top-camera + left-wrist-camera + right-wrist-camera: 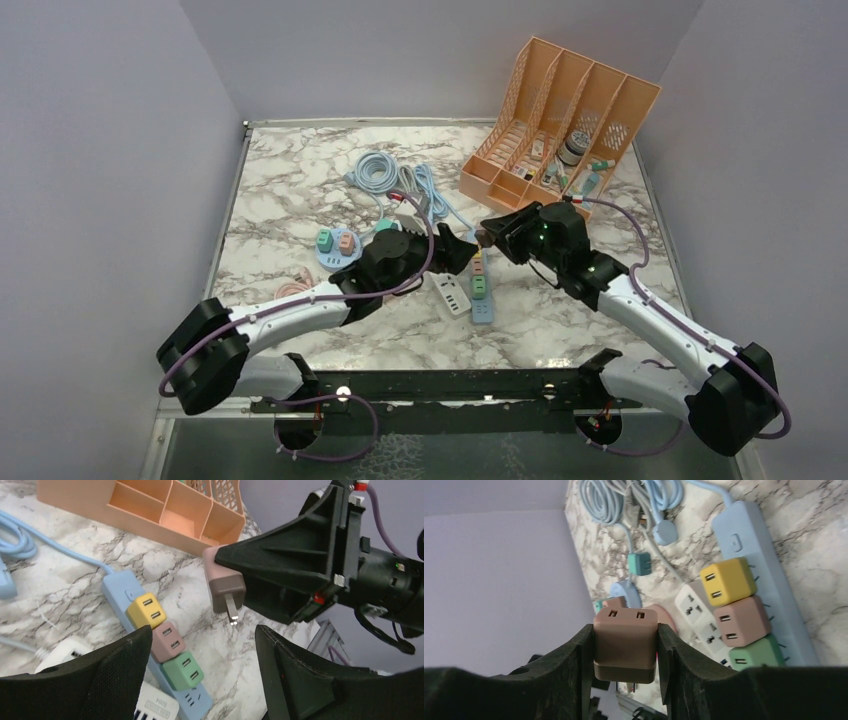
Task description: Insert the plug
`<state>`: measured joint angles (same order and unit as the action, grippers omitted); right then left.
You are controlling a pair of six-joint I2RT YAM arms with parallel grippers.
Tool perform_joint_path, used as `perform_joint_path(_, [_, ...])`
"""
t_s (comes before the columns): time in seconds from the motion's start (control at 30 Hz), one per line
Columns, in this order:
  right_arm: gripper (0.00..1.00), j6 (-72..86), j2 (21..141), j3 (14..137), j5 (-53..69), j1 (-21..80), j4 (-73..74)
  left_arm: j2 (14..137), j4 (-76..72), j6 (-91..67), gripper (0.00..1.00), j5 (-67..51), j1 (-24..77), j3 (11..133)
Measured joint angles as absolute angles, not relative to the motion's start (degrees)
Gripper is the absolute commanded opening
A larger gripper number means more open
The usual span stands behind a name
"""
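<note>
Right wrist view: the right claw is clenched on the brown plug, near the blue power strip. The left claw stands released.

1 fixed camera looks down from high on the robot's side of the power strip; 2 wrist cameras face it closely from opposite sides.

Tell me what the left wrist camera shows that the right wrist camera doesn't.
Left wrist only: the metal prongs of the brown plug seen side-on, and the orange organizer. Right wrist only: the plug's two-port face and a small teal plug. Both: the right gripper shut on the brown plug, and the blue power strip with three coloured adapters.
</note>
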<state>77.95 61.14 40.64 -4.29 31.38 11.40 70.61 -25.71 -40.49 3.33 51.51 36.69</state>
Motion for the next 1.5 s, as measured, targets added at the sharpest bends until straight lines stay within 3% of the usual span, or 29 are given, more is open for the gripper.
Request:
perform_joint_path(0.17, [0.32, 81.5, 58.8, 40.6, -2.4, 31.4, 10.3, 76.8, -31.6, -40.8, 0.76, 4.7, 52.6, 39.7])
perform_joint_path(0.27, [0.32, 82.8, 58.5, 40.3, -1.6, 31.4, 10.2, 79.1, -33.9, -40.8, 0.70, 4.8, 53.4, 40.9])
perform_joint_path(0.4, [0.32, 84.3, 58.5, 39.3, -0.3, 31.4, 9.5, 81.2, -35.9, -41.1, 0.47, 5.2, 54.2, 42.7])
perform_joint_path(0.53, [0.33, 85.1, 58.5, 38.5, 0.6, 31.4, 8.9, 82.1, -36.7, -41.5, 0.32, 7.2, 54.4, 42.8])
perform_joint_path(0.63, [0.41, 85.3, 58.5, 38.3, 0.8, 31.2, 8.5, 82.3, -36.9, -41.6, 0.20, 8.3, 54.4, 42.8])
perform_joint_path(0.7, [0.55, 85.3, 58.5, 38.3, 0.8, 31.1, 8.5, 82.3, -36.9, -41.3, 0.15, 8.5, 54.5, 42.8])
perform_joint_path(0.73, [0.70, 85.0, 58.5, 38.3, 0.8, 31.1, 8.5, 82.4, -36.9, -41.2, 0.14, 8.6, 54.5, 42.7])
perform_joint_path(0.77, [0.77, 84.6, 58.5, 38.3, 0.9, 31.1, 8.5, 82.4, -37.0, -41.2, 0.13, 8.6, 54.5, 42.7])
perform_joint_path(0.83, [0.81, 83.1, 58.5, 38.3, 1.1, 31.1, 8.5, 82.4, -37.1, -40.9, 0.13, 8.6, 54.5, 42.7])
perform_joint_path(1.07, [0.82, 73.0, 56.8, 39.3, 0.7, 31.1, 10.7, 80.9, -37.2, -39.2, 0.12, 5.6, 53.5, 41.2])
perform_joint_path(1.5, [0.80, 43.3, 42.5, 40.6, 8.8, 31.1, 9.4, 71.4, -31.3, -42.0, 0.12, -14.8, 45.4, 38.4])
